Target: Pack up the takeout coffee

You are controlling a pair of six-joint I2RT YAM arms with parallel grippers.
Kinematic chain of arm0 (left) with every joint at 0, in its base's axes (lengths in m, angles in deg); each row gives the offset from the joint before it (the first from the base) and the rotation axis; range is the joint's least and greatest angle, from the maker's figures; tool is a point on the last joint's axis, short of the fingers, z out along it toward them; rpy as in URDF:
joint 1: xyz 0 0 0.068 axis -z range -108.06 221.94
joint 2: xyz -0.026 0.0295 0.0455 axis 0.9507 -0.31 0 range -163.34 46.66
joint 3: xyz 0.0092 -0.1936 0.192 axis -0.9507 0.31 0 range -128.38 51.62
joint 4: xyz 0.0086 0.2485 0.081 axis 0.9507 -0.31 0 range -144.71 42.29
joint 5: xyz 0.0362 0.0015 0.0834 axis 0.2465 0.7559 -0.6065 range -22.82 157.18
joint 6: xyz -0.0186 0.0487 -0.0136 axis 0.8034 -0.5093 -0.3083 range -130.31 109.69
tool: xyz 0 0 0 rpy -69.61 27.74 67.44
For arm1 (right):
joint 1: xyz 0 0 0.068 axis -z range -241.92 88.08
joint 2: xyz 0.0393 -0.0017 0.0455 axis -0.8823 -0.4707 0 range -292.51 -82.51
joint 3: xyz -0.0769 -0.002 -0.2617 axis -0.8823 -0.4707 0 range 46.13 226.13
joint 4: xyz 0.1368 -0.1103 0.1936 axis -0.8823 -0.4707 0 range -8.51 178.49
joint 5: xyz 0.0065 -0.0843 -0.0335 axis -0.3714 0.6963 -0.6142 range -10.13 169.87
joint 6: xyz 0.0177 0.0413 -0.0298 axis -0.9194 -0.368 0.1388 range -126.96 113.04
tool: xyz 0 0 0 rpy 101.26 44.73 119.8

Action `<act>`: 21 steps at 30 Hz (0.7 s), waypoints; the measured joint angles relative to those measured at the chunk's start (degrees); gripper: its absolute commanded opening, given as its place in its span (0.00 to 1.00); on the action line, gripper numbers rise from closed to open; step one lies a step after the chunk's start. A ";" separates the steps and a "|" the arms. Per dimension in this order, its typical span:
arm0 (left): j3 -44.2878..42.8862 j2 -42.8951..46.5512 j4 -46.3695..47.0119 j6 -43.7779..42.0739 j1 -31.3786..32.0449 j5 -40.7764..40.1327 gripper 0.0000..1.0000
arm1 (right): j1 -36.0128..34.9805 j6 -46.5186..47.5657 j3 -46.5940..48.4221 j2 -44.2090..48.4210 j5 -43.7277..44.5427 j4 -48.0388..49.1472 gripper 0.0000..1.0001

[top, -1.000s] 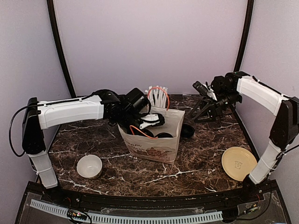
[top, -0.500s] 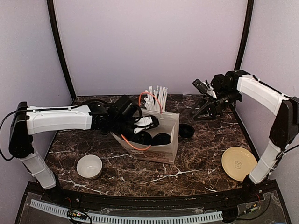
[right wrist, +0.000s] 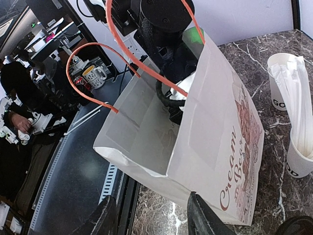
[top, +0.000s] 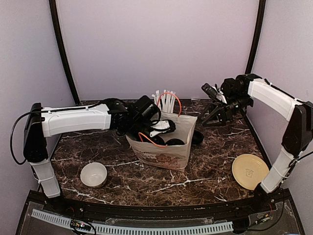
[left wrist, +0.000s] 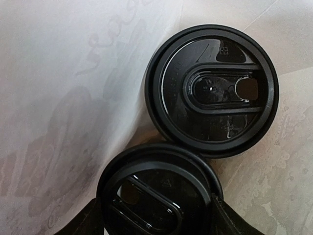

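The far coffee [left wrist: 212, 90] and the near coffee [left wrist: 156, 188] stand lid against lid inside the paper bag [top: 164, 155] in the middle of the worktop [top: 122, 166]. The left end effector [left wrist: 157, 214], down inside the bag, straddles the near coffee, spread wide; whether it actually grips I cannot tell. A cup of straws [top: 165, 103] stands just behind the bag, a low black round object [top: 196, 137] beside its right wall. The right end effector [right wrist: 152, 218] hangs well apart, half open, empty.
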 measured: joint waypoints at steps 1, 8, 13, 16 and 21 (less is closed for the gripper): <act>-1.11 -0.66 -1.16 0.13 0.24 -0.33 0.31 | 0.00 -0.13 0.00 0.02 0.02 0.00 0.48; -4.96 -2.60 -6.67 2.54 1.49 -2.62 0.36 | 0.00 -0.96 0.11 0.02 0.15 0.00 0.49; -4.98 -2.38 -6.69 3.06 1.49 -2.45 0.46 | 0.00 -1.22 0.72 0.02 0.13 0.02 0.51; -5.49 -2.38 -7.06 3.15 1.49 -2.34 0.55 | 0.00 -1.29 1.01 0.02 0.15 0.02 0.51; -6.84 -2.64 -8.46 3.15 1.62 -1.11 0.64 | 0.00 -1.53 1.03 0.02 0.15 0.02 0.52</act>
